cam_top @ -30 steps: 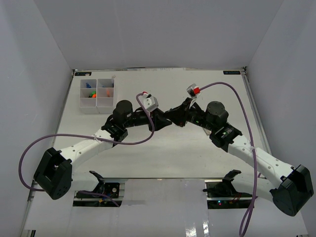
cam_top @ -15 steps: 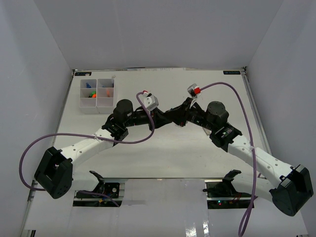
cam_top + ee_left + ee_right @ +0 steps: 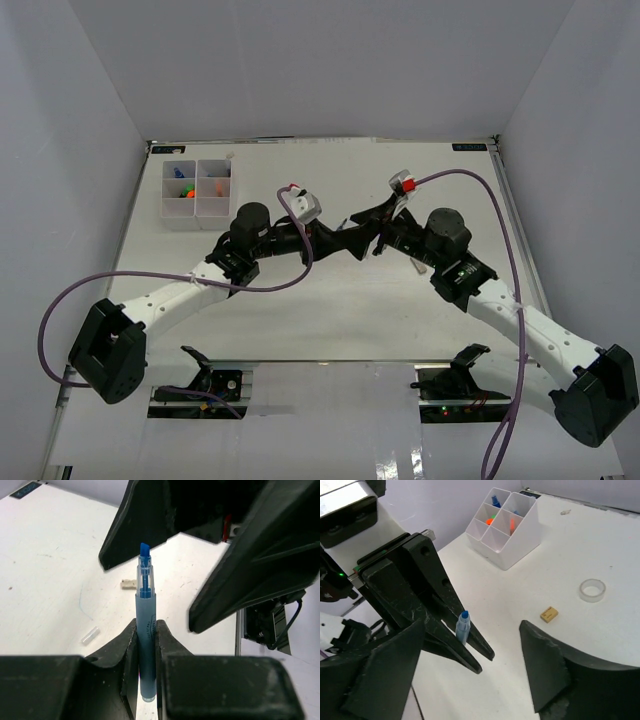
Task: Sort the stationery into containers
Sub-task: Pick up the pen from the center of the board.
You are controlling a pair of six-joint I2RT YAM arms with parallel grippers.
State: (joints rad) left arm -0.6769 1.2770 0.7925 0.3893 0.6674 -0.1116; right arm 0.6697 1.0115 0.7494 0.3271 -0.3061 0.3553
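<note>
I've got the blue pen (image 3: 145, 611) uncapped, tip up, upright, clamped in the left gripper (image 3: 146, 632). Tape ring (image 3: 592, 590) lies flat near a small tan piece (image 3: 549, 614). Organiser tray (image 3: 522, 542) holds blue, orange and green bits.

**Robotics lab test cell**

Boxed in on three sides of a white tabletop (image 3: 330, 320) by plain white panels (image 3: 300, 60). Bolted at the tabletop's near edge: two white-and-black robot arms (image 3: 170, 295), trailing looped purple cables (image 3: 43, 340). Along that same edge, a bare metal mounting frame (image 3: 330, 372) and exposed wiring (image 3: 200, 393). Above the tabletop's middle, small wrist cameras (image 3: 306, 207).
</note>
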